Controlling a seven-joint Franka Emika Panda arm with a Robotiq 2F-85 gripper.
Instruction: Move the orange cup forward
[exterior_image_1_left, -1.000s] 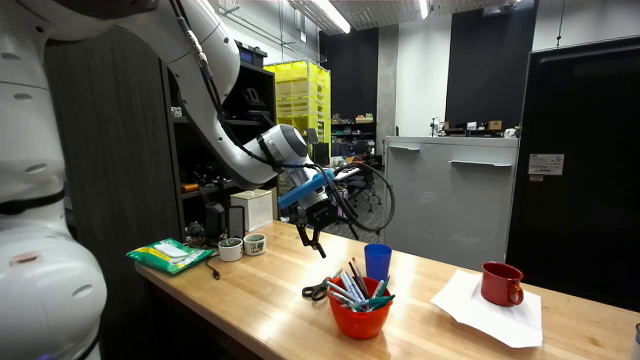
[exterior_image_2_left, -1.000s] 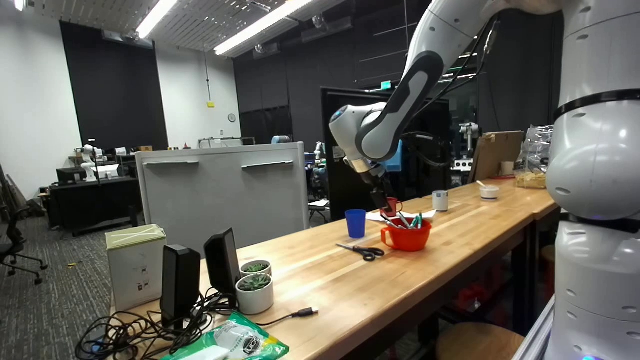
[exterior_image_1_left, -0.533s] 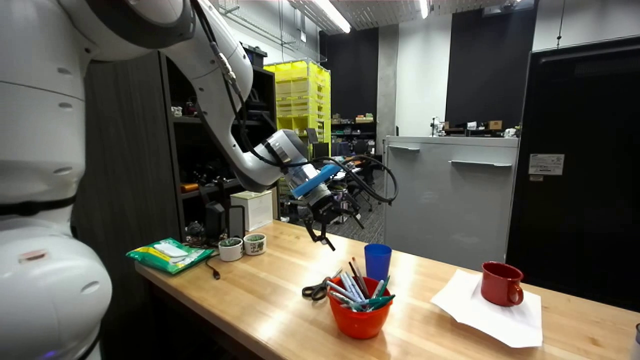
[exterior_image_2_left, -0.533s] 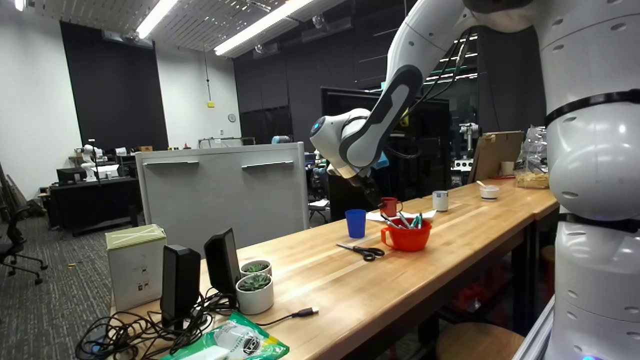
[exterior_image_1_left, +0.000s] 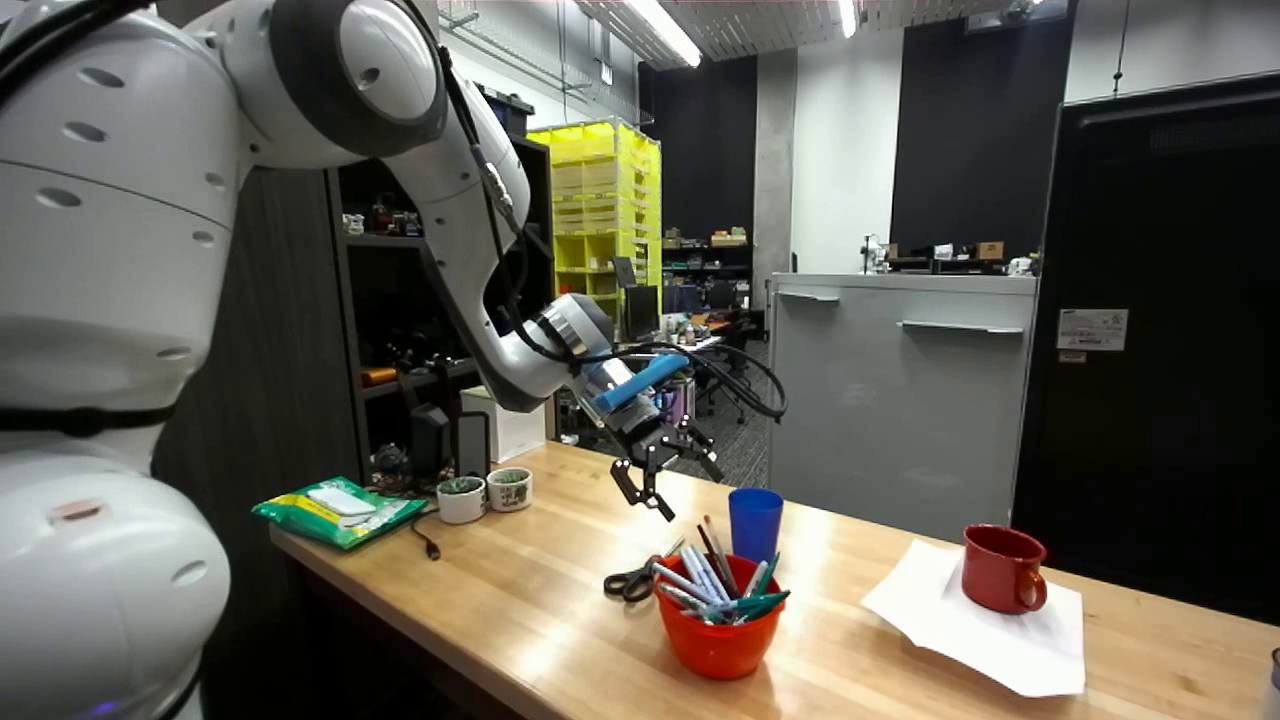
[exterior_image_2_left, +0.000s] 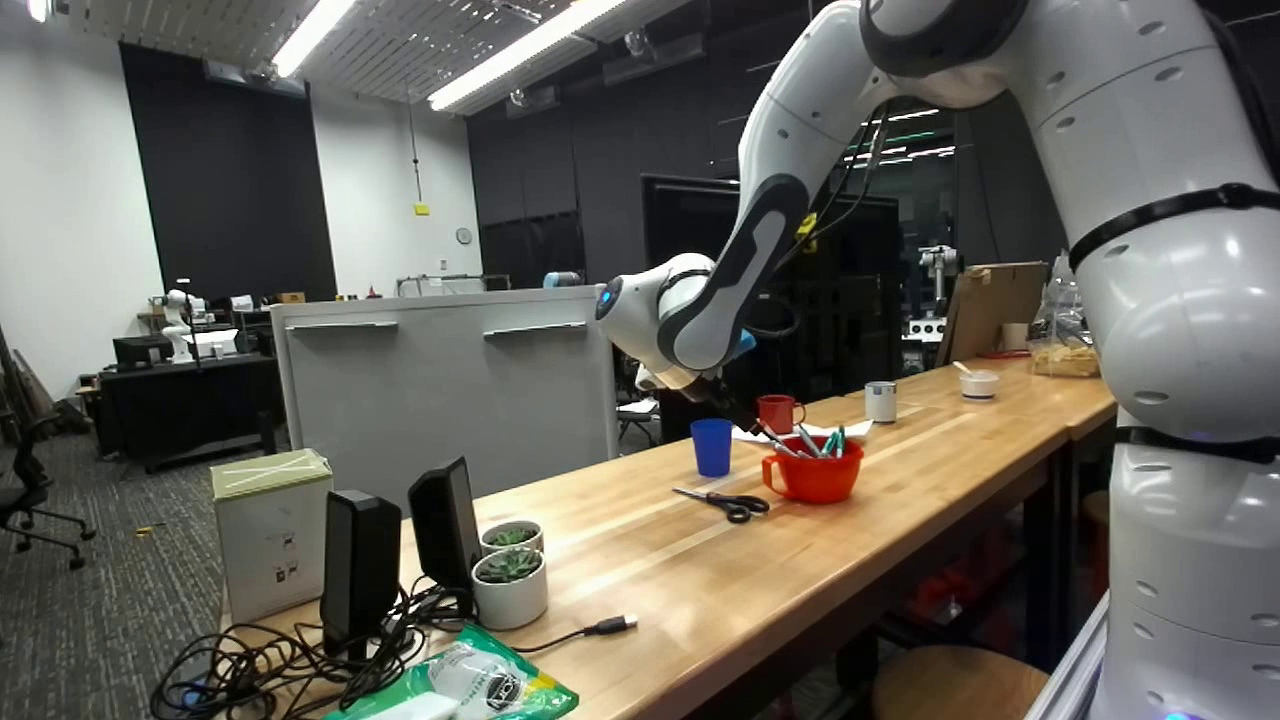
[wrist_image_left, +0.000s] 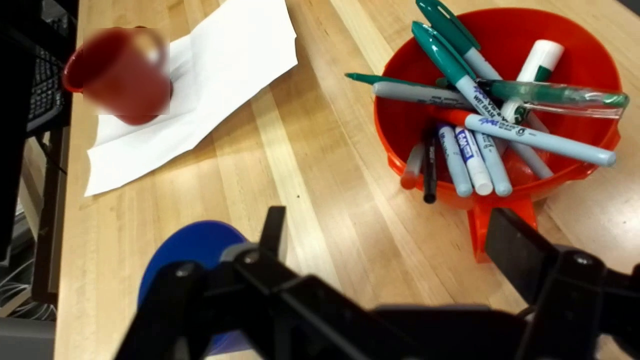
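One orange cup (exterior_image_1_left: 722, 650): upright on the desk (exterior_image_1_left: 480, 590), crammed with markers (wrist_image_left: 540, 136), with its handle (wrist_image_left: 479, 235) pointing toward the claw (wrist_image_left: 387, 232).
Claw: spread wide and grasping nothing, above the desk, near the cup but apart from it.
Markers: likely to spill after a tilt or a jerky shove, because of lying loosely across the rim.
Handle: apt to spin the cup round under an off-centre pull, or to slip free from a shallow grip.
Blue cup (exterior_image_1_left: 755, 520): at risk of toppling during any descent, being partly hidden behind one finger (wrist_image_left: 274, 229) in the wrist view.
Scissors (exterior_image_2_left: 722, 499): near the orange cup, liable to snag in a wide sweep.
Arm (exterior_image_1_left: 455, 235): arched high, then bent steeply down over the desk, with the claw slanting rather than vertical in both exterior views.
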